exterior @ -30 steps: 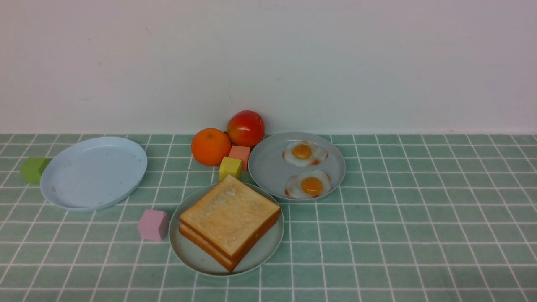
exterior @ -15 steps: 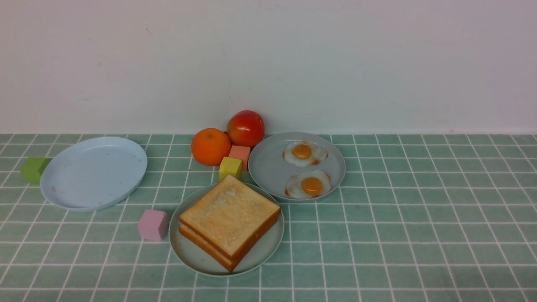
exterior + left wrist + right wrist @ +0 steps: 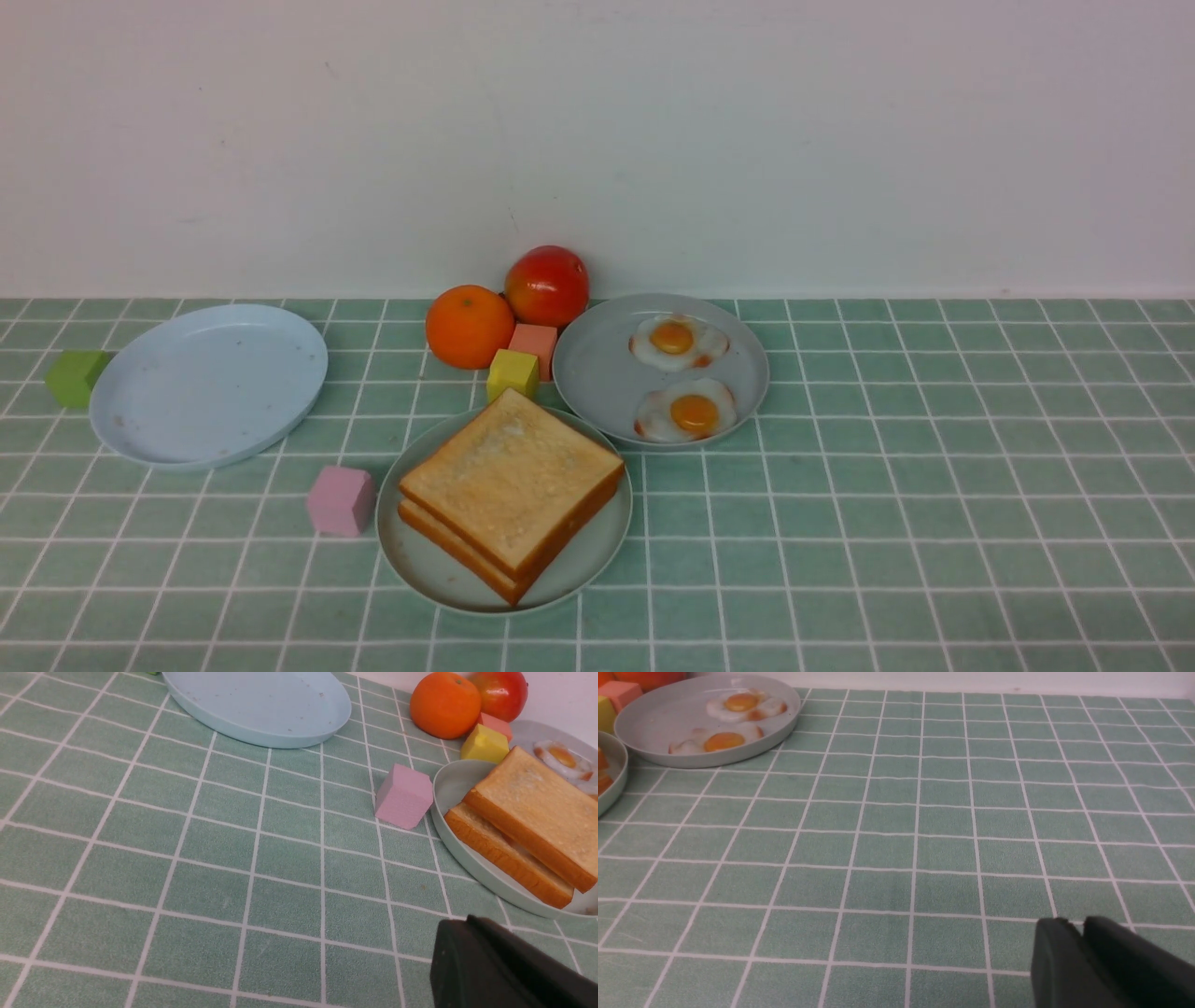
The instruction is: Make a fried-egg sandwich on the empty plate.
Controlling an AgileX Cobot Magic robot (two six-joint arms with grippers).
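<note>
Two golden toast slices [image 3: 513, 476] lie stacked on the mint-green plate [image 3: 411, 560] at the front centre. In the left wrist view the lower slice sticks out from under the upper one. Two fried eggs [image 3: 679, 341] [image 3: 691, 413] lie on the grey plate [image 3: 597, 373] behind and to the right. Neither gripper appears in the front view. My left gripper [image 3: 460, 924] hovers over bare tiles near the mint-green plate [image 3: 439, 812], its jaws pressed together and holding nothing. My right gripper [image 3: 1078, 921] hangs over tiles right of the grey plate [image 3: 654, 723], with a narrow slit between its tips.
A pale blue plate [image 3: 205, 383] sits at the left with a green cube [image 3: 75, 376] beside it. A pink cube [image 3: 341, 501] sits close to the mint-green plate's left side. An orange [image 3: 470, 327], a red fruit [image 3: 547, 285], a salmon cube [image 3: 534, 343] and a yellow cube [image 3: 513, 373] cluster behind the toast.
</note>
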